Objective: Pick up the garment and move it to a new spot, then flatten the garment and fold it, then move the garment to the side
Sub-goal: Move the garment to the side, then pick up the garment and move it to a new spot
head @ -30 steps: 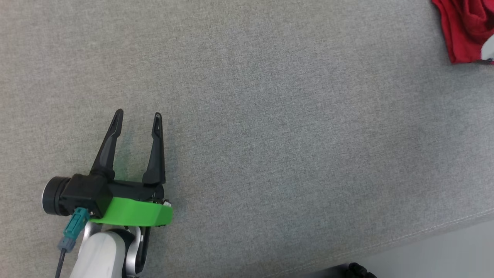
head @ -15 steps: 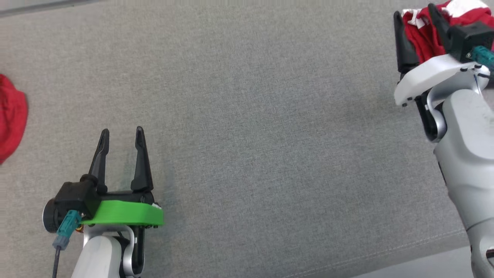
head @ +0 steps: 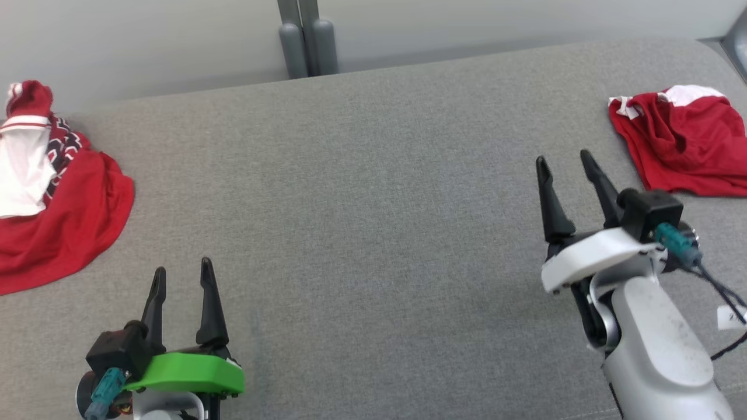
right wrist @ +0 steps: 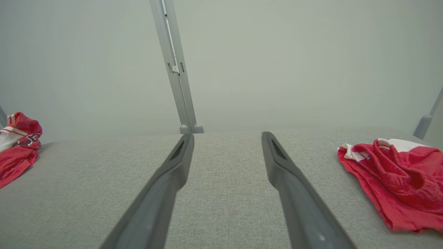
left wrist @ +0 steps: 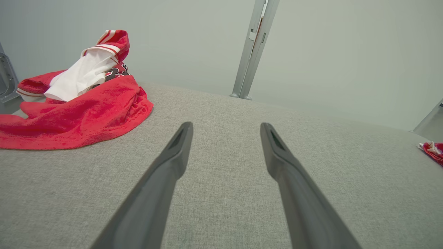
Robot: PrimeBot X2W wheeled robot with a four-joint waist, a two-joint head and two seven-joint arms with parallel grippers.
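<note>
Two crumpled garments lie on the grey cloth-covered counter (head: 373,175), and the frames do not settle which one is to be handled.

The right-hand garment (head: 683,146) is red with a white band along its far edge. It lies bunched near the far right corner of the counter.

The left-hand garment (head: 64,221) is the larger heap, red with a white panel. It also has what appears to be a dark patterned section, though that detail is too small to confirm. It lies at the far left, its near hem spread flat on the cloth.

The two garments are well apart, with bare grey cloth between them.

Right gripper (head: 563,157): fingers spread, tips pointing toward the far edge, only counter cloth showing between them in the right wrist view. It stands near the right-hand garment, to its left and on the near side, and is not touching it.

Left gripper (head: 182,267): fingers spread likewise, tips toward the far edge, only cloth between them. It sits at the near left of the counter, to the right of the left-hand garment on the near side and clear of it.

A grey metal post (head: 306,41) rises at the middle of the far edge, against a pale wall (head: 467,17).
</note>
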